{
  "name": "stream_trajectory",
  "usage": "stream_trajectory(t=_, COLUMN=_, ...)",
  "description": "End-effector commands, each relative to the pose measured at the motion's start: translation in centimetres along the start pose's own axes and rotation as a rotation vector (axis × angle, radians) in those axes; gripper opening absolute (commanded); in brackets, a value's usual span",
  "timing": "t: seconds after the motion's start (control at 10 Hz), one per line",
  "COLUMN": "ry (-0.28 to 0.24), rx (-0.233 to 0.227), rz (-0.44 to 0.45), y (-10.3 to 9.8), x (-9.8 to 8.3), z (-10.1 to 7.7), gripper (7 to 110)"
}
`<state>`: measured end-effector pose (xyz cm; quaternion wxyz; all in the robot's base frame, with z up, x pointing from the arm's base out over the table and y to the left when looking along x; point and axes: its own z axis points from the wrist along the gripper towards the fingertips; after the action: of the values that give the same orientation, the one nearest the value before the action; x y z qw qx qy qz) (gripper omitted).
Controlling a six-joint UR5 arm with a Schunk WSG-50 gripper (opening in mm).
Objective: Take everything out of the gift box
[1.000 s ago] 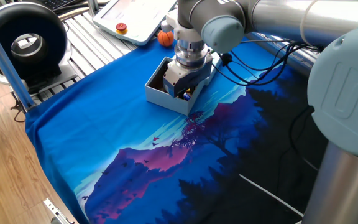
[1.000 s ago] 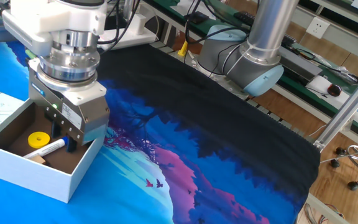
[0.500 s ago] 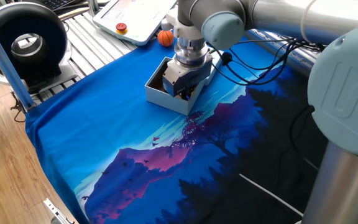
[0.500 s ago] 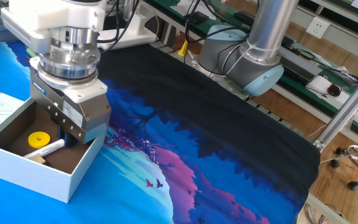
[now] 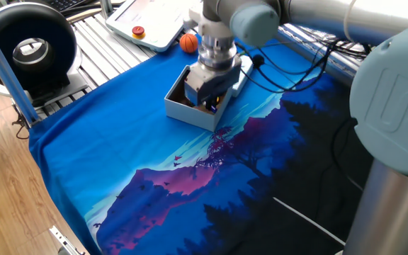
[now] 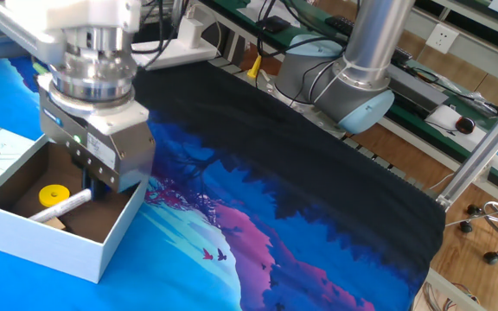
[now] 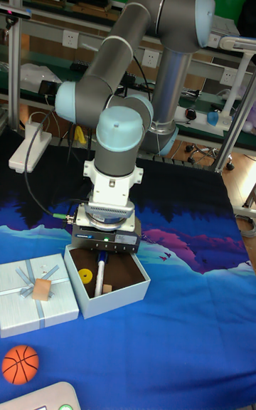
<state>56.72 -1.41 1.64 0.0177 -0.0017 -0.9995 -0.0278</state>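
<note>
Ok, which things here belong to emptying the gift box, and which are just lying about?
Job: gift box, yellow disc, pen, boxed cube, gripper; already outside: orange ball, second cube.
Lying about: ribboned lid under that cube, white console with red button, black ring-shaped unit.

Hidden and cut-off parts around the gift box [image 6: 76, 246]

The gripper [image 6: 93, 183] body covers its own fingertips and the pen's [image 6: 61, 203] upper end, so the grasp cannot be judged. In one fixed view the gripper blocks nearly all the box interior. The lid [image 7: 35, 296] is cut by the tall view's left edge.
</note>
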Motion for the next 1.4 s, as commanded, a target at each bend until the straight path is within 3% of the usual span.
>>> stream_trajectory(t=0.0, ry=0.017, rx=-0.016, rz=-0.016, y=0.9, x=-1.9, z=-5.4, gripper=7)
stream_trajectory(t=0.2, ry=0.015, rx=-0.036, rz=-0.057, y=1.6, x=-2.3, z=-9.3, gripper=7)
stream_trajectory(t=0.4, ry=0.021, rx=-0.005, rz=-0.123, y=-1.6, x=-2.3, z=-12.4, gripper=7)
stream_trajectory(t=0.5, ry=0.024, rx=0.009, rz=-0.155, y=-3.4, x=-2.3, z=-13.0, gripper=7)
stream_trajectory(t=0.7, ry=0.025, rx=0.006, rz=-0.234, y=-7.6, x=-2.4, z=-12.2, gripper=7)
stream_trajectory(t=0.8, ry=0.020, rx=0.039, rz=-0.259, y=-10.5, x=-2.1, z=-10.8, gripper=7)
stream_trajectory(t=0.9, ry=0.027, rx=0.060, rz=-0.283, y=-12.2, x=-1.5, z=-9.6, gripper=7)
stream_trajectory(t=1.0, ry=0.036, rx=0.121, rz=-0.313, y=-14.5, x=-1.1, z=-9.0, gripper=7)
stream_trajectory(t=1.3, ry=0.099, rx=0.167, rz=-0.505, y=-17.3, x=0.8, z=-7.3, gripper=7)
